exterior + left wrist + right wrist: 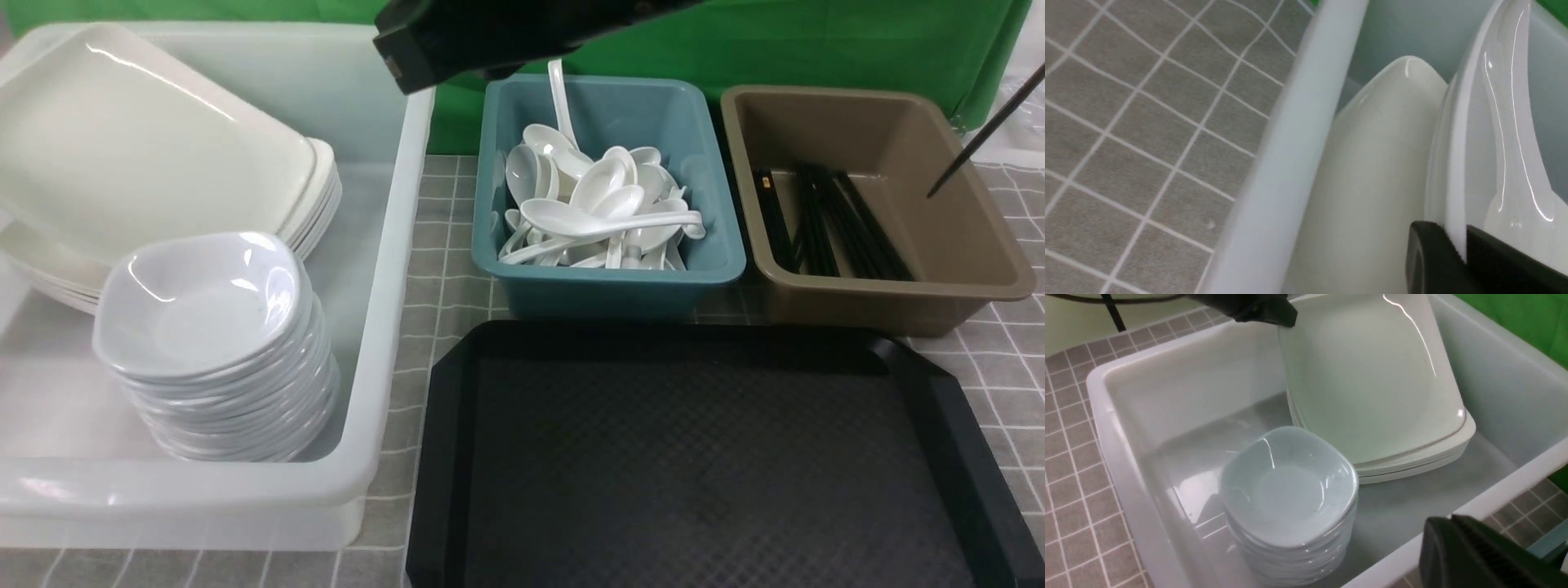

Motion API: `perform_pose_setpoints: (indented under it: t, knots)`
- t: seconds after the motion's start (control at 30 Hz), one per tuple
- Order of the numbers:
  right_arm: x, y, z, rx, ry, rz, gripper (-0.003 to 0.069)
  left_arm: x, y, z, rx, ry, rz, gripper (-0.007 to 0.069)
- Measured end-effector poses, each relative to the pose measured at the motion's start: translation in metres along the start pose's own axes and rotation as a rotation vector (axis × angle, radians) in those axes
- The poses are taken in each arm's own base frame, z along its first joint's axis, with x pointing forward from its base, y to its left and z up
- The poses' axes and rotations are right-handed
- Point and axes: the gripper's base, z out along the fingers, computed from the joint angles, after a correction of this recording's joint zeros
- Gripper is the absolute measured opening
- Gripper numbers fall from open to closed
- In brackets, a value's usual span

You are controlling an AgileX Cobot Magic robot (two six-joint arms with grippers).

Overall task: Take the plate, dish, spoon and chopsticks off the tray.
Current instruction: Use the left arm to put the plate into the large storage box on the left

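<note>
The black tray (702,457) lies bare at the front. My left gripper (1457,234) is shut on the rim of a white plate (1494,134), which is tilted up over the plate stack (1412,461) inside the white bin (392,269). In the right wrist view the left gripper (1280,318) pinches that plate (1367,375) at its corner. My right gripper (1447,522) is shut and empty, hovering over the bin's rim. A stack of small dishes (204,302) stands in the bin. Spoons (604,204) fill the teal tub, and chopsticks (841,229) lie in the brown tub.
The teal tub (612,286) and brown tub (882,302) sit behind the tray. One spoon (562,106) stands upright at the teal tub's back. A thin dark rod hangs in front of the brown tub's right wall. Grey checked cloth (441,245) covers the table.
</note>
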Motion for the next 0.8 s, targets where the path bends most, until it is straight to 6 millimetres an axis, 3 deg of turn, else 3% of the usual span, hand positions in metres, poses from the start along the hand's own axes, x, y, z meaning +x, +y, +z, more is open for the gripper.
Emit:
perform_pose_setpoints:
  t: [0.23, 0.37, 0.47, 0.57, 0.7, 0.73, 0.8]
  knots:
    - [0.001, 0.0, 0.0, -0.005, 0.014, 0.034, 0.0028, -0.001, 0.003, -0.001, -0.037, -0.01, 0.007, 0.0344]
    - [0.003, 0.001, 0.0, -0.011, 0.037, 0.042, 0.0028, -0.015, -0.004, -0.014, -0.056, -0.057, 0.072, 0.048]
    - [0.005, 0.002, 0.0, -0.018, 0.06, 0.043, 0.0029, -0.028, -0.012, -0.029, -0.055, -0.107, 0.095, 0.0509]
    - [0.008, 0.003, 0.0, -0.026, 0.087, 0.045, 0.0028, -0.036, -0.026, -0.042, -0.014, -0.112, 0.11, 0.05]
    - [0.008, 0.003, -0.001, -0.026, 0.093, 0.075, 0.0028, -0.038, -0.05, -0.055, 0.049, -0.098, 0.187, 0.0422]
    - [0.007, 0.003, -0.003, -0.022, 0.089, 0.083, 0.0028, -0.036, -0.074, -0.063, 0.108, -0.078, 0.253, 0.0318]
    - [0.005, 0.002, -0.01, -0.005, 0.079, 0.078, 0.0028, -0.029, -0.102, -0.074, 0.179, -0.058, 0.327, 0.018]
